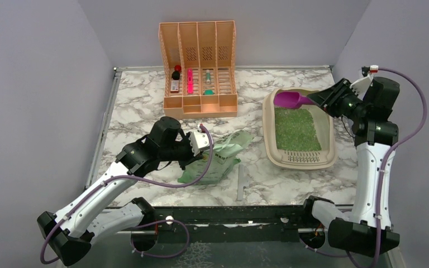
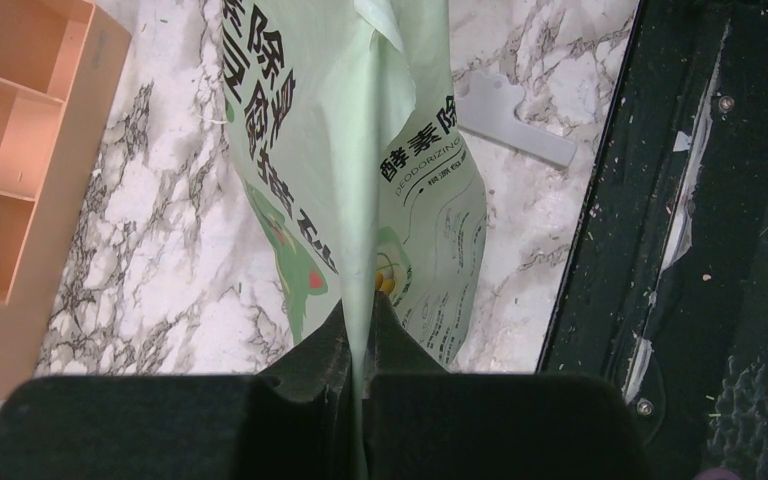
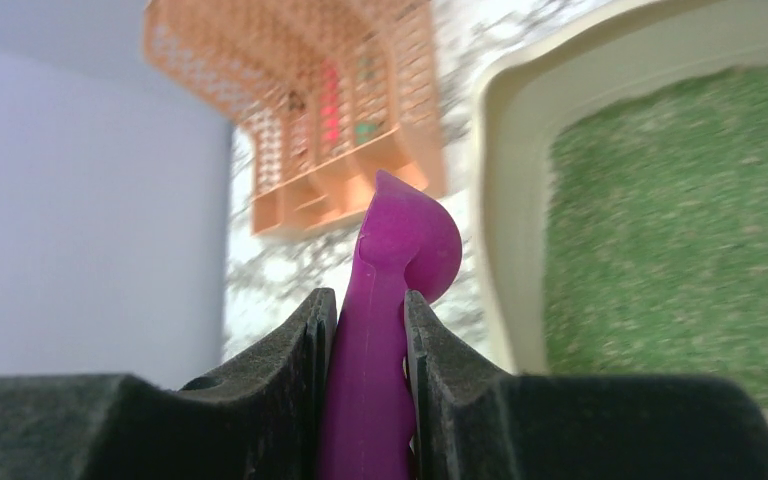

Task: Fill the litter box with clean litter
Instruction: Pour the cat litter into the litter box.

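The beige litter box (image 1: pixel 328 132) lies at the right of the marble table, holding a grainy green layer of clean litter (image 1: pixel 296 129); both show in the right wrist view, box (image 3: pixel 520 120) and litter (image 3: pixel 680 220). My right gripper (image 1: pixel 323 100) is shut on the handle of a purple scoop (image 1: pixel 287 100), held above the box's far end; the scoop also shows between the jaws in the right wrist view (image 3: pixel 385 300). My left gripper (image 1: pixel 202 146) is shut on the edge of a pale green printed bag (image 1: pixel 218 159), seen close in the left wrist view (image 2: pixel 360 180).
A peach slatted file organizer (image 1: pixel 198 70) with small items stands at the back centre. A grey flat strip (image 1: pixel 240 181) lies near the front edge, also in the left wrist view (image 2: pixel 515 120). Walls close in on three sides.
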Robot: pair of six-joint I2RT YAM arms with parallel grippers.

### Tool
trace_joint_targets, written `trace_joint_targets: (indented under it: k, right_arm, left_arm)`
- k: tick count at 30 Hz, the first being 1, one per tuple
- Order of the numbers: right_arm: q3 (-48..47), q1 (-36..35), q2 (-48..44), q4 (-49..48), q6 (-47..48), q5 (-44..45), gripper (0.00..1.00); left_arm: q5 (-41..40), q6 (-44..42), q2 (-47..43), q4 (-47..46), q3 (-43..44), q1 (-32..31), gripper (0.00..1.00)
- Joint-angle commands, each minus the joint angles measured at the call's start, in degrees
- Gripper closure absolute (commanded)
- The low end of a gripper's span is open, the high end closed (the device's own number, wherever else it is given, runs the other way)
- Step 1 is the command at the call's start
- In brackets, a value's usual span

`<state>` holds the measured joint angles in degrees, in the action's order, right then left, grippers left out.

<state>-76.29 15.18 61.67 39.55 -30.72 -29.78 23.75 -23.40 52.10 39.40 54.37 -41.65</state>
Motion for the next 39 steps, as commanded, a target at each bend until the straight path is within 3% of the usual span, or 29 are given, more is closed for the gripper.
trace_joint_targets:
  k: [1, 22, 39]
  right_arm:
    - [2.2, -0.1, -2.8, -0.9, -5.2, -16.1, 0.99]
    - [3.0, -2.7, -1.5, 12.6, 7.8, -33.4, 0.99]
    - [6.0, -14.1, 0.4, 11.6, 6.0, -23.9, 0.99]
  left_arm:
    - [2.0, 0.5, -0.6, -3.5, 3.7, -0.1, 1.00]
    - [3.2, 0.3, 1.0, -4.7, 4.4, -0.1, 1.00]
    - [3.8, 0.7, 1.4, -5.2, 4.1, -0.1, 1.00]
